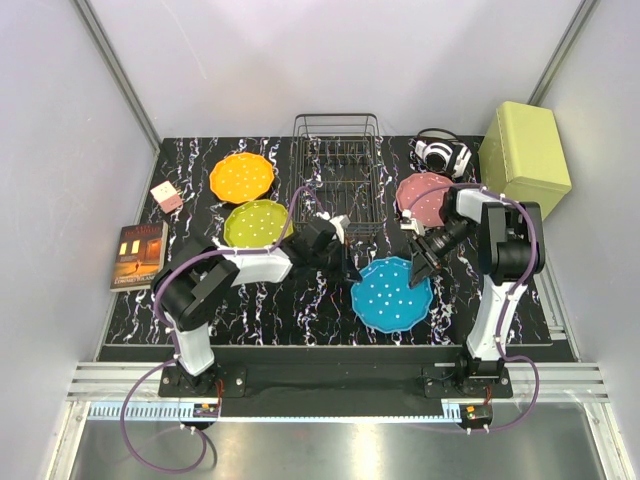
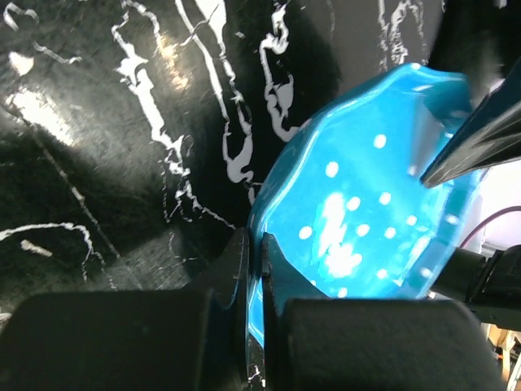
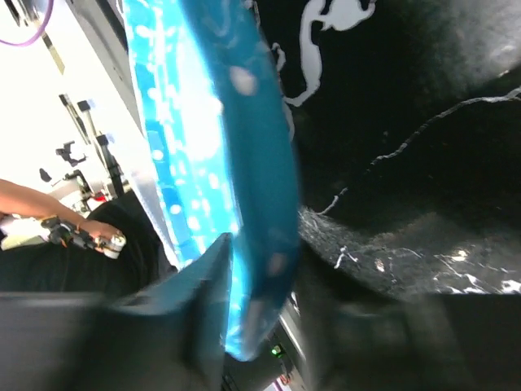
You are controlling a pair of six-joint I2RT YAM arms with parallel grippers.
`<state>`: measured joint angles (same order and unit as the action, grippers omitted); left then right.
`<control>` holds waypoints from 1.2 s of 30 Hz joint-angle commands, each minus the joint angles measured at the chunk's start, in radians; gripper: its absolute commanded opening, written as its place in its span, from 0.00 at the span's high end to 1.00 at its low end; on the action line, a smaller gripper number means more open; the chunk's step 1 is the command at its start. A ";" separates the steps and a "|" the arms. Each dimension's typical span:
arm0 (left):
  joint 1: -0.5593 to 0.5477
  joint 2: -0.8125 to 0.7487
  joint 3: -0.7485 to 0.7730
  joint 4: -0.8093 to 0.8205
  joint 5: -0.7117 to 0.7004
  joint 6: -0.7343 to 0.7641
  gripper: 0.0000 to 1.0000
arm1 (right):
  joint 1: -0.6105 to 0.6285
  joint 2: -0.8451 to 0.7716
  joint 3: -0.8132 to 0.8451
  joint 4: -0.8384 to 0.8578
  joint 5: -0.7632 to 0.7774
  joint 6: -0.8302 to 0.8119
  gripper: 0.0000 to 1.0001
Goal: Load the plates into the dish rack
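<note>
The blue plate (image 1: 392, 292) is near the front middle of the table. My left gripper (image 1: 352, 272) is shut on its left rim; in the left wrist view the rim sits pinched between the jaws (image 2: 259, 244) and the plate (image 2: 358, 212) is tilted up off the table. My right gripper (image 1: 418, 262) is closing on the plate's upper right rim, with the rim (image 3: 203, 122) between its fingers (image 3: 260, 269). The orange plate (image 1: 242, 177) and yellow-green plate (image 1: 256, 222) lie left of the black wire dish rack (image 1: 337, 170). The pink plate (image 1: 425, 197) lies right of it.
A green box (image 1: 525, 155) and headphones (image 1: 440, 153) stand at the back right. A book (image 1: 138, 255) lies at the table's left edge, with a small pink and white box (image 1: 166, 197) behind it.
</note>
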<state>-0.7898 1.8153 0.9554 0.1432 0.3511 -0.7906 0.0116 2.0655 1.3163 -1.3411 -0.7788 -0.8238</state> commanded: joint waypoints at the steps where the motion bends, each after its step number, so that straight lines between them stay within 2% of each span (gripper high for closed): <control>1: 0.001 -0.068 0.016 0.125 0.040 -0.038 1.00 | -0.005 -0.021 0.024 -0.161 -0.053 -0.040 0.69; 2: 0.001 -0.068 0.017 0.115 0.035 -0.036 1.00 | -0.005 -0.013 0.023 -0.167 -0.053 -0.050 0.82; 4: 0.001 -0.074 0.025 0.096 0.019 -0.030 1.00 | -0.005 -0.025 0.014 -0.179 -0.048 -0.069 0.94; 5: 0.000 -0.079 0.028 0.085 0.012 -0.029 0.90 | -0.005 -0.033 0.012 -0.179 -0.043 -0.072 1.00; 9: 0.003 -0.109 0.055 0.023 -0.008 0.028 0.54 | -0.045 -0.087 0.018 -0.205 0.001 -0.072 1.00; 12: 0.018 -0.174 0.068 -0.069 0.032 0.131 0.46 | -0.064 -0.151 0.047 -0.248 0.074 -0.098 1.00; 18: 0.102 -0.373 0.033 -0.258 0.173 0.387 0.41 | -0.070 -0.381 0.133 -0.299 0.271 -0.100 1.00; 21: 0.159 -0.511 0.005 -0.297 0.160 0.484 0.42 | -0.070 -0.497 0.213 -0.299 0.350 -0.112 1.00; 24: 0.227 -0.638 0.017 -0.298 0.077 0.574 0.42 | -0.070 -0.565 0.314 -0.299 0.410 -0.158 1.00; 27: 0.302 -0.697 0.052 -0.277 -0.061 0.657 0.42 | -0.070 -0.526 0.504 -0.293 0.435 -0.103 1.00; 29: 0.323 -0.705 0.068 -0.257 -0.217 0.721 0.41 | -0.070 -0.441 0.714 -0.293 0.421 -0.006 1.00; 30: 0.334 -0.705 0.068 -0.239 -0.307 0.760 0.41 | -0.070 -0.370 0.882 -0.290 0.414 0.073 1.00; 31: 0.337 -0.706 0.068 -0.229 -0.340 0.778 0.40 | -0.070 -0.328 0.973 -0.287 0.402 0.122 1.00; 32: 0.337 -0.709 0.062 -0.222 -0.377 0.784 0.40 | -0.070 -0.280 1.065 -0.255 0.394 0.270 1.00; 33: 0.337 -0.712 0.053 -0.191 -0.427 0.784 0.39 | -0.070 -0.189 1.248 -0.233 0.398 0.363 1.00; 34: 0.339 -0.724 0.040 -0.176 -0.446 0.784 0.39 | -0.068 -0.138 1.344 -0.213 0.406 0.452 1.00; 35: 0.340 -0.732 0.013 -0.160 -0.460 0.784 0.39 | -0.067 -0.048 1.427 -0.157 0.438 0.647 1.00; 36: 0.343 -0.737 0.002 -0.146 -0.477 0.766 0.39 | -0.062 -0.015 1.542 -0.124 0.455 0.732 1.00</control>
<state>-0.4522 1.1030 0.9939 -0.1020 0.0547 -0.0738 -0.0551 1.8904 2.5282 -1.4197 -0.3370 -0.6083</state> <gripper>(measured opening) 0.611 0.303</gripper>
